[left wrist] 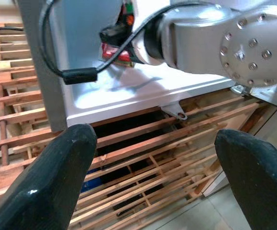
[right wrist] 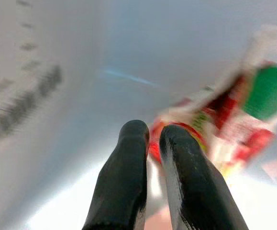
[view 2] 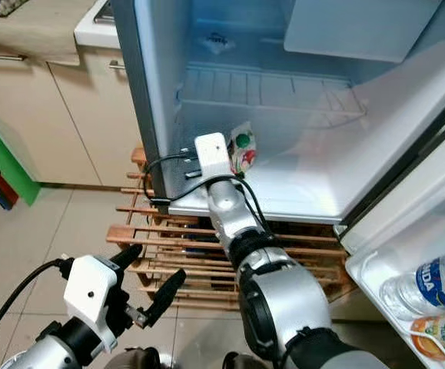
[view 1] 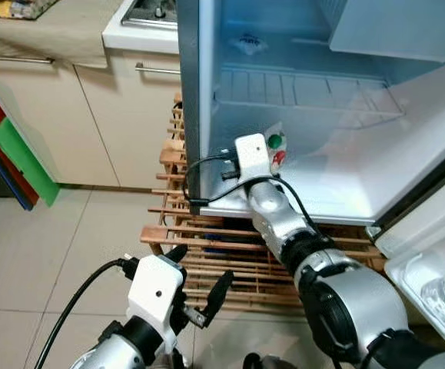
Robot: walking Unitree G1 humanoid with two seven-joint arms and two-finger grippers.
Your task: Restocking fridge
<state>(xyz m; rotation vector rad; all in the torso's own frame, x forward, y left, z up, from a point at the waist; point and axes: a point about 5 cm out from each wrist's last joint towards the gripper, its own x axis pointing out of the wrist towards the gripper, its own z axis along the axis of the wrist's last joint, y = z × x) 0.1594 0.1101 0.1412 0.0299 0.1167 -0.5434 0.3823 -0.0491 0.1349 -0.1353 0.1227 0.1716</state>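
Step in hand: placing a small carton (view 2: 243, 147) on the floor of the open fridge (view 1: 307, 115), judging by the right arm reaching inside.
Right pincer (right wrist: 150, 143): its two black fingers are drawn close together with only a slit between them; the carton lies just beyond the tips, and I cannot tell whether a corner of it is pinched or it is already let go.
Carton: inside the fridge on the white bottom, near the left wall, below the wire shelf (view 1: 307, 92); it looks tilted in the head views.
Doing it well: I would make sure the carton stands flat before backing the arm straight out, keeping the wrist clear of the fridge's left edge and the cable off the sill.
Left pincer (view 1: 199, 288): spread wide and empty, low in front of the wooden rack (view 1: 207, 246) under the fridge.
Fridge door (view 2: 406, 254): open to the right, with bottles (view 2: 422, 288) in its pocket.
Writing: the carton shows a green cap, red and white print, too blurred to read; one bottle has a blue label with white letters I cannot make out.
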